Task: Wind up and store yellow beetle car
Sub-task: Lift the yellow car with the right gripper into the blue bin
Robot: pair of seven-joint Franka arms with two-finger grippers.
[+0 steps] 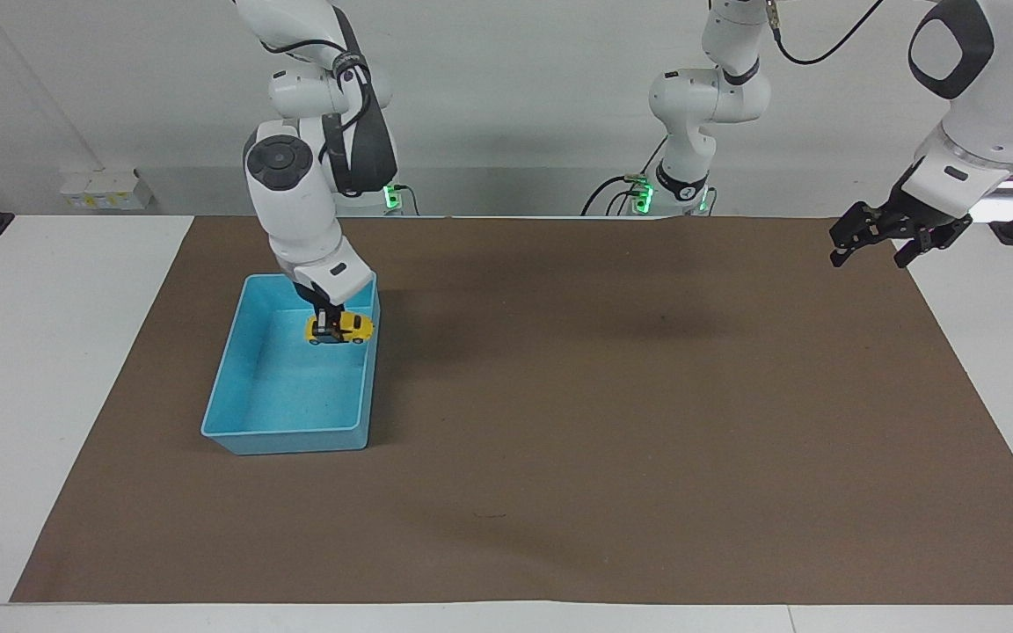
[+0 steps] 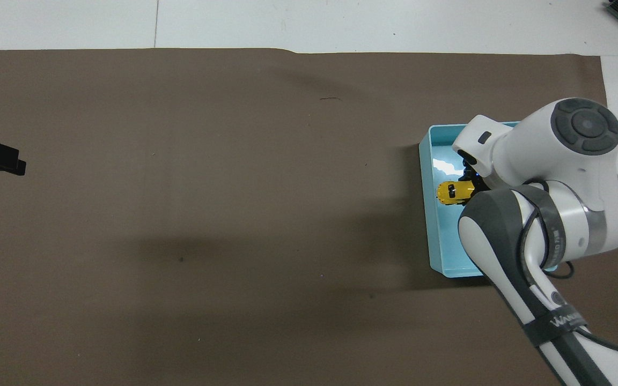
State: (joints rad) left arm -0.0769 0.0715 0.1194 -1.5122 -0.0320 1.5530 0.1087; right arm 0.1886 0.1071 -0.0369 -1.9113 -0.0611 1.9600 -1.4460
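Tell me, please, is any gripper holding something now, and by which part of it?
The right gripper holds the yellow beetle car, its fingers pinching the car's middle from above, over the blue bin. The left gripper is open and holds nothing.

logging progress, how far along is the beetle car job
Pickup looks done: the right hand is shut on the yellow beetle car, held in the air over the blue bin. Winding can't be judged. Left: lower and release. The left hand waits open.

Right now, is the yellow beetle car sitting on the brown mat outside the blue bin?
No, the right pincer holds the yellow beetle car up over the inside of the blue bin.
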